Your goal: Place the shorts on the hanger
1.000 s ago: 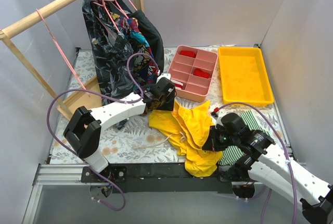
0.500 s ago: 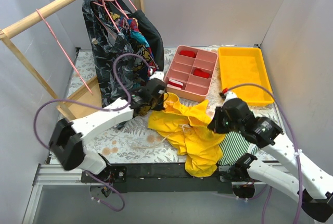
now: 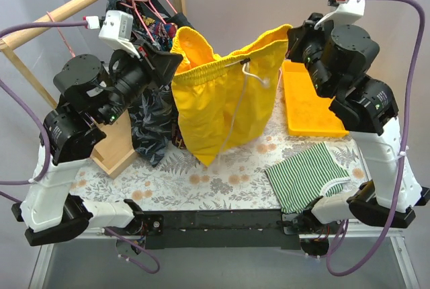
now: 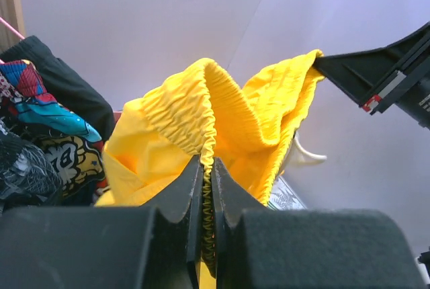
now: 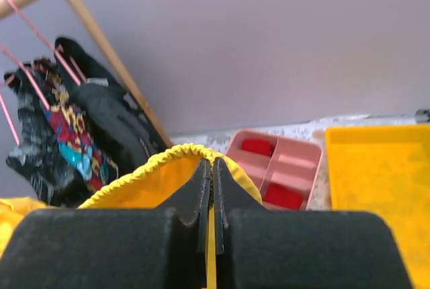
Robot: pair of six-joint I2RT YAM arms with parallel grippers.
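Note:
The yellow shorts (image 3: 215, 107) hang in the air above the table, stretched by their gathered waistband between both grippers, with the pale drawstring dangling in front. My left gripper (image 3: 176, 57) is shut on the waistband's left end, the elastic pinched between its jaws (image 4: 207, 168). At the right end my right gripper (image 3: 290, 37) is shut on the waistband too (image 5: 212, 168). The bare pink hanger (image 3: 59, 30) hangs from the wooden rail at the far left, its lower part hidden behind my left arm.
Dark patterned garments (image 3: 151, 111) hang on pink hangers from the wooden rail (image 3: 80, 3), just left of the shorts. A green-and-white striped cloth (image 3: 312, 175) lies at the front right. A yellow tray (image 3: 312, 111) and a pink compartment box (image 5: 279, 168) sit at the back.
Both arms rose from the table and pulled apart, lifting the shorts from a heap into a hanging spread. The left gripper closed on the waistband.

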